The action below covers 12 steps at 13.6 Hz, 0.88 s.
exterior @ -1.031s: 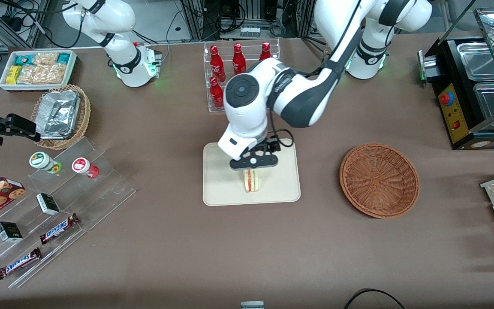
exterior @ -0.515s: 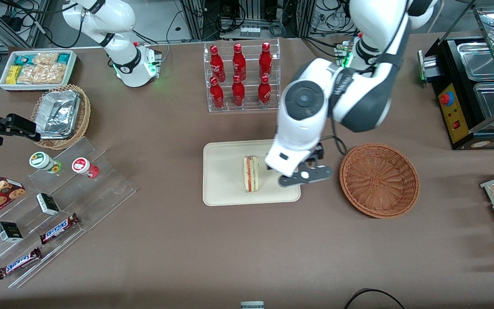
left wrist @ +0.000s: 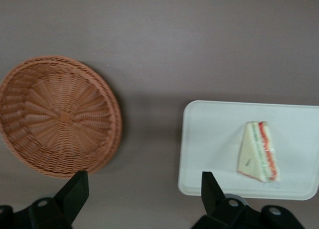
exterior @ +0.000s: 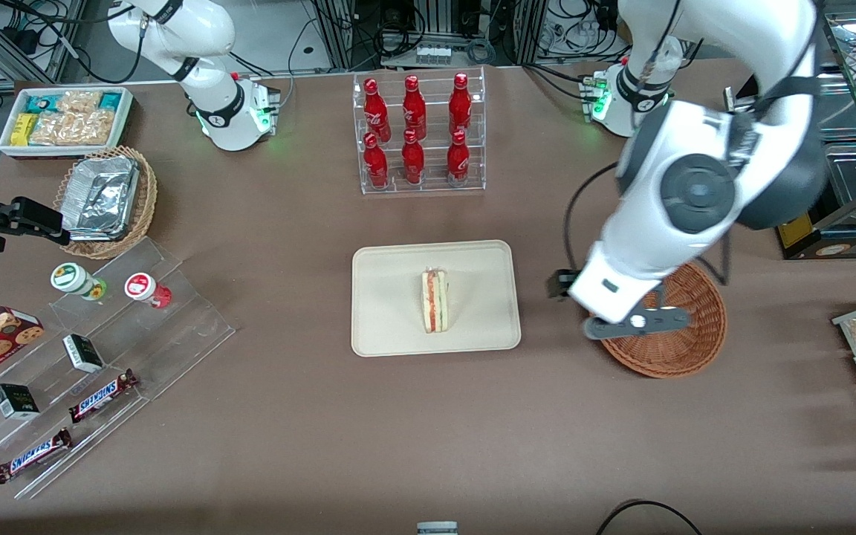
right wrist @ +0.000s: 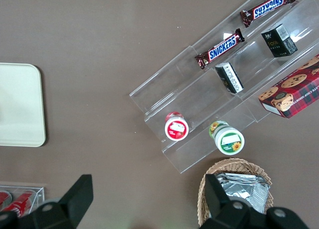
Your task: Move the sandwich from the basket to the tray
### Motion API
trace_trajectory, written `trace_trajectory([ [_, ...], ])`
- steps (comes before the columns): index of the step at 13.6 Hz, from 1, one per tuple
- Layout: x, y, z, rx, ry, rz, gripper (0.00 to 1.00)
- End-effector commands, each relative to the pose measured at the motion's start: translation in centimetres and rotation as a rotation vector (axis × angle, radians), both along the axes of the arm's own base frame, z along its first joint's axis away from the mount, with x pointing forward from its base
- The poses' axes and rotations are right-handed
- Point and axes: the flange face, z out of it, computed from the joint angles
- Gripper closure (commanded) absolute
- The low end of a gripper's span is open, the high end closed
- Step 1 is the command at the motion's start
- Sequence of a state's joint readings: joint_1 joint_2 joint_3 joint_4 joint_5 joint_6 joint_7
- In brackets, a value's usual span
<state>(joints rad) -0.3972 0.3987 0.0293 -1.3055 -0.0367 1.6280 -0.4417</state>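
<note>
We see the sandwich [exterior: 435, 301] lying alone on the tray [exterior: 391, 327] — our gripper [left wrist: 144, 191] hovers empty above the desk [exterior: 428, 431], fingers spread wide, over the basket [exterior: 684, 349] rim nearest the tray.

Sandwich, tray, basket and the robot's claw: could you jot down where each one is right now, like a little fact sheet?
sandwich: lying on the tray, filling edge facing up
tray: on the table, holds only the sandwich
basket: empty, beside the tray toward the working arm's end
gripper: open, holding nothing, raised above the basket's tray-side rim
task state: sandwich already out of the basket and on the tray
</note>
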Motion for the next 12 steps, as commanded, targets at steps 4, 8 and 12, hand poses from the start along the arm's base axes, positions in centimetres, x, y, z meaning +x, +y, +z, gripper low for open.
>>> trace_trajectory([
  [4, -3.1, 9.9, 1.8, -0.038, 0.047, -0.101, 0.0],
  [8, -5.4, 17.0, 4.3, -0.057, 0.095, -0.133, 0.0],
  [12, -9.0, 20.4, 8.9, -0.048, 0.128, -0.136, 0.0],
])
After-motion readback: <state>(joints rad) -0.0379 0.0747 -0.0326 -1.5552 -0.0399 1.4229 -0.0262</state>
